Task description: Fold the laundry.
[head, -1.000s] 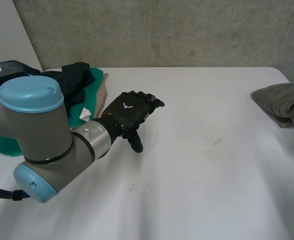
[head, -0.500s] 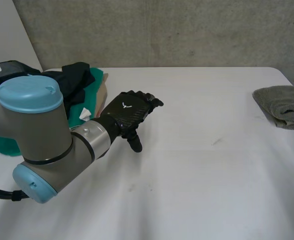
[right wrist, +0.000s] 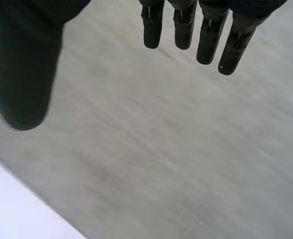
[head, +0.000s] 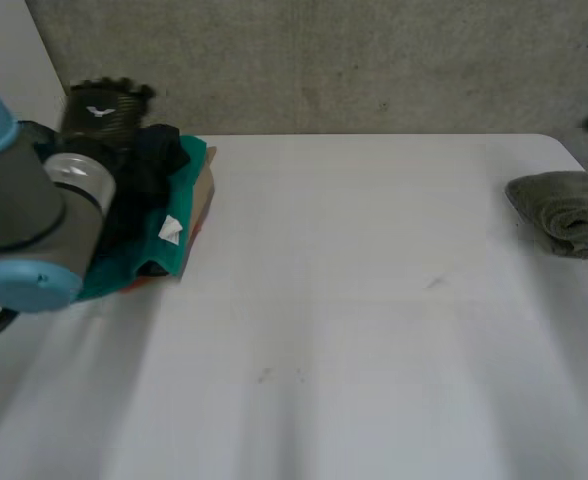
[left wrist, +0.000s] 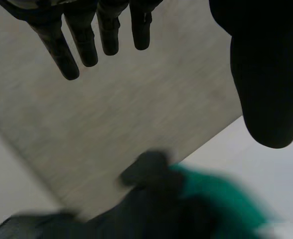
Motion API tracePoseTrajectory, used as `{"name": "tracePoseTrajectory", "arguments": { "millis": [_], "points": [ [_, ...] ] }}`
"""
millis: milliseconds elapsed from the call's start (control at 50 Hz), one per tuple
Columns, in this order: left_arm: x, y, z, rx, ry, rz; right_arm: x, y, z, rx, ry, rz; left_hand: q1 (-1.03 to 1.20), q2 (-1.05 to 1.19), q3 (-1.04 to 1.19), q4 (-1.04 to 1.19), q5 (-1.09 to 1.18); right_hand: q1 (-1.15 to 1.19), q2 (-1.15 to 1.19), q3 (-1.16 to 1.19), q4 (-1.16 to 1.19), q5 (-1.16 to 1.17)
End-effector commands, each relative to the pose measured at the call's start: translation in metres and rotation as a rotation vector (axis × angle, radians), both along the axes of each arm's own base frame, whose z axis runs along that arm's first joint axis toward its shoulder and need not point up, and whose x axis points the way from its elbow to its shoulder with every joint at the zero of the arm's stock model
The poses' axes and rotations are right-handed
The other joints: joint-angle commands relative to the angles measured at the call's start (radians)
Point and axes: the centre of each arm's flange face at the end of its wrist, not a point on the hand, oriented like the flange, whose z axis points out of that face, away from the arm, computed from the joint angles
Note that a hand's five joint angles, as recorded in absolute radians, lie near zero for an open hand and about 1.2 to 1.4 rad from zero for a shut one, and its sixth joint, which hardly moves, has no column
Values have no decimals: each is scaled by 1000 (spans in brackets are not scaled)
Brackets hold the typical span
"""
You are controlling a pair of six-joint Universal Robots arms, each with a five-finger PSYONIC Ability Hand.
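White table (head: 354, 320). Folded grey towel (head: 564, 212): on table, far right edge. Laundry pile (head: 187, 170), green and black cloths: far left corner. Left hand (head: 102, 105): above pile, fingers straight, thumb apart. Right hand (right wrist: 184, 25): fingers straight, thumb apart.

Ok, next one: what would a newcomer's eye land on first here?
The left hand, fingers straight, hangs above a heap of clothes, dark and green, at the table's far left corner. A folded grey towel lies alone by the right edge.
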Motion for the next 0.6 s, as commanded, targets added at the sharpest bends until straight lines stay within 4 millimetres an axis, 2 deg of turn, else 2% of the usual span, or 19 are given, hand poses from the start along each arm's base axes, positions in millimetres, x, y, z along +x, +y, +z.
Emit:
{"name": "tracePoseTrajectory", "arguments": {
  "millis": [20, 40, 60, 120, 140, 180, 200, 220, 280, 340, 360, 420, 440, 460, 500, 520, 540, 580, 600],
  "points": [
    [65, -65, -38, 27, -205, 146, 76, 67, -42, 55, 116, 330, 1, -11, -17, -9, -30, -27, -49, -40, -63, -61],
    [70, -71, -44, 31, -221, 151, 84, 77, -50, 74, 131, 353, 1, -11, -17, -9, -30, -27, -49, -40, -63, -61],
    [77, -82, -54, 38, -247, 153, 87, 80, -54, 85, 139, 359, 6, -6, -11, -3, -24, -27, -49, -40, -63, -61],
    [83, -96, -68, 48, -273, 152, 92, 89, -66, 111, 173, 362, 44, 32, 27, 35, 14, -27, -49, -40, -63, -61],
    [84, -102, -76, 52, -280, 150, 92, 89, -68, 114, 180, 361, 213, 201, 196, 204, 183, -27, -49, -40, -63, -61],
    [85, -107, -81, 56, -287, 151, 90, 87, -71, 117, 205, 346, 525, 513, 507, 515, 494, -27, -49, -40, -63, -61],
    [86, -108, -83, 57, -288, 155, 90, 86, -73, 120, 213, 343, 753, 741, 735, 744, 722, -27, -49, -40, -63, -61],
    [86, -109, -81, 48, -284, 157, 90, 85, -75, 123, 220, 340, 1199, 1187, 1182, 1190, 1169, -27, -49, -40, -63, -61],
    [79, -108, -73, 20, -273, 156, 88, 82, -77, 130, 239, 322, 1204, 1192, 1187, 1195, 1173, -27, -49, -40, -63, -61],
    [60, -98, -46, -64, -245, 140, 86, 81, -76, 134, 237, 303, 1204, 1192, 1187, 1195, 1173, -27, -49, -40, -63, -61],
    [40, -85, -26, -118, -211, 105, 86, 80, -76, 137, 234, 297, 1204, 1192, 1187, 1195, 1173, -27, -49, -40, -63, -61],
    [10, -58, 0, -184, -140, 30, 84, 79, -75, 136, 230, 279, 1204, 1192, 1187, 1195, 1173, -27, -49, -40, -63, -61],
    [-9, -39, 11, -210, -95, -28, 84, 78, -74, 134, 229, 273, 1204, 1192, 1187, 1195, 1173, -27, -49, -40, -63, -61],
    [-18, -28, 15, -219, -70, -61, 83, 77, -73, 136, 226, 264, 1204, 1192, 1187, 1195, 1173, -27, -49, -40, -63, -61],
    [-40, -3, 20, -220, -21, -146, 81, 75, -72, 134, 221, 240, 1204, 1192, 1187, 1195, 1173, -27, -49, -40, -63, -61],
    [-63, 24, 20, -203, 25, -258, 81, 74, -71, 132, 219, 230, 1204, 1192, 1187, 1195, 1173, -27, -49, -40, -63, -61],
    [-76, 40, 19, -189, 42, -324, 80, 74, -71, 133, 215, 219, 1204, 1192, 1187, 1195, 1173, -27, -49, -40, -63, -61],
    [-100, 71, 11, -147, 68, -472, 77, 70, -68, 127, 207, 186, 1204, 1192, 1187, 1195, 1173, -27, -49, -40, -63, -61],
    [-121, 102, -2, -95, 77, -623, 76, 69, -67, 125, 204, 174, 1204, 1192, 1187, 1195, 1173, -27, -49, -40, -63, -61]
  ]
}}
